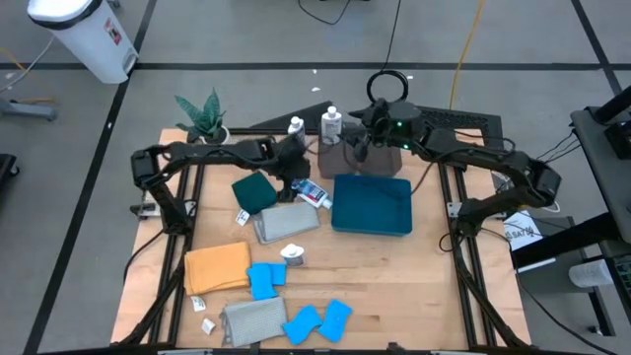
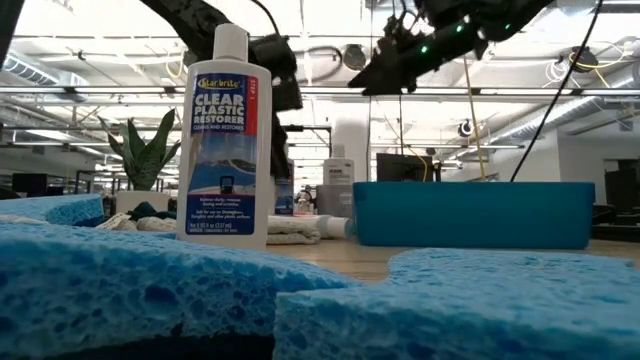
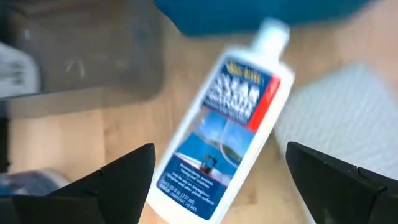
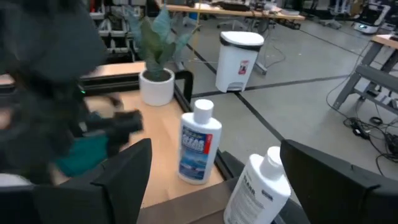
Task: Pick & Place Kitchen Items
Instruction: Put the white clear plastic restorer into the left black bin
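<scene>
Fingers spread wide on the left gripper point(image 3: 217, 180), hovering over a white plastic bottle with a blue label point(image 3: 224, 127) lying flat on the wooden table point(image 3: 81, 137). Right gripper point(image 4: 214, 180) gapes empty above another standing white bottle point(image 4: 256, 186).

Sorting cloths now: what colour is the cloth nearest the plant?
Dark green cloth; high view shows it best.

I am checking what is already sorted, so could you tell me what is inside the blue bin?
From above, the blue bin shows only its bare floor. In the low view its near wall hides the inside.
</scene>
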`<action>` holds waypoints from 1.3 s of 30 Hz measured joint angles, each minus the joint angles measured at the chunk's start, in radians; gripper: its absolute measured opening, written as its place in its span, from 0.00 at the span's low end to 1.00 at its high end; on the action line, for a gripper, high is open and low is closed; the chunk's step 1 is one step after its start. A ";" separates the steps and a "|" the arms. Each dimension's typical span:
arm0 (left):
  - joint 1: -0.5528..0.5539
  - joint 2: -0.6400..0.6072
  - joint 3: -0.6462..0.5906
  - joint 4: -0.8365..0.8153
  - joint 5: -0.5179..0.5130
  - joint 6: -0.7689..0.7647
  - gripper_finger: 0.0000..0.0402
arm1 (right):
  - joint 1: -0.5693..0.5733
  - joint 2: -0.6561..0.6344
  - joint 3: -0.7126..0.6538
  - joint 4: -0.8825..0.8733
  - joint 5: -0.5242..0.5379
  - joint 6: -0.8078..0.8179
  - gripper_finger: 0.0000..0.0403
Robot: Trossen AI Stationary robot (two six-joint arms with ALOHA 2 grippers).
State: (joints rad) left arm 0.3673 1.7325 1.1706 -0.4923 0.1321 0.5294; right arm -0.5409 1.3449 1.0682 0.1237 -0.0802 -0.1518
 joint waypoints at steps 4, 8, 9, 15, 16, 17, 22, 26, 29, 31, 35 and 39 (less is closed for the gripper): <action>-0.034 0.068 0.000 -0.010 -0.079 0.112 0.91 | 0.007 -0.029 -0.001 -0.065 0.000 -0.003 0.81; -0.059 0.130 0.000 0.000 -0.208 0.169 0.91 | 0.006 -0.034 -0.022 -0.070 0.000 0.000 0.81; -0.063 0.143 0.000 0.013 -0.243 0.172 0.91 | 0.006 -0.033 -0.031 -0.068 0.001 0.000 0.81; -0.069 0.184 0.002 0.049 -0.335 0.150 0.91 | 0.006 -0.033 -0.094 -0.001 0.001 0.001 0.81; -0.069 0.189 0.002 0.050 -0.334 0.140 0.91 | 0.006 -0.033 -0.106 0.010 0.001 0.001 0.81; -0.068 0.189 0.002 0.049 -0.328 0.132 0.91 | 0.006 -0.033 -0.116 0.024 0.001 0.001 0.81; -0.068 0.191 0.002 0.049 -0.338 0.119 0.91 | 0.006 -0.032 -0.136 0.037 0.001 0.001 0.81; -0.066 0.192 0.002 0.049 -0.342 0.157 0.84 | 0.006 -0.032 -0.137 0.038 0.001 0.001 0.81; -0.067 0.193 0.001 0.050 -0.343 0.215 0.70 | 0.006 -0.032 -0.137 0.039 0.001 -0.001 0.81; -0.066 0.195 0.001 0.044 -0.367 0.239 0.59 | 0.006 -0.032 -0.137 0.039 0.001 -0.004 0.81; -0.061 0.196 0.001 0.045 -0.398 0.191 0.39 | 0.006 -0.032 -0.137 0.038 0.001 -0.005 0.81; -0.062 0.178 0.001 0.012 -0.460 0.171 0.29 | 0.006 -0.032 -0.137 0.038 0.001 -0.006 0.81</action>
State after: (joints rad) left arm 0.3054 1.9108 1.1720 -0.4802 -0.3277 0.7008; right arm -0.5346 1.3125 0.9310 0.1617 -0.0792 -0.1574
